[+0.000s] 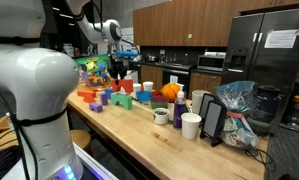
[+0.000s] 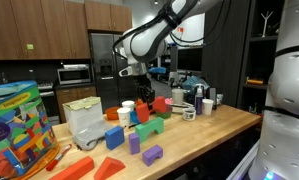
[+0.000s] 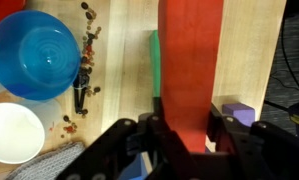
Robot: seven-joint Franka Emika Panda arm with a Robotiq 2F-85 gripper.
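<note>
A long butcher-block counter (image 1: pixel 139 140) of pale, striped wood fills the room's middle. Over it bends the arm (image 2: pixel 159 25), glossy white shells with dark joints. In the wrist view a round bowl (image 3: pixel 34 55) of clear blue plastic sits on the wood, with a plain white cup (image 3: pixel 14 133) just beside it.

The red block (image 3: pixel 189 60), a smooth, matte, long rectangular bar, stands between the black fingers (image 3: pixel 154 132) of the pincer (image 3: pixel 189 132), which is clamped on its two flat sides. In an exterior view the pincer (image 2: pixel 144 88) hangs over the scattered blocks near the counter's middle; the bar's lower end is clear of the wood.

A green block (image 3: pixel 155 65) stands on the wood below, past the bar's one side, and a small purple block (image 3: pixel 237 113) with squared corners sits near the other side.
</note>
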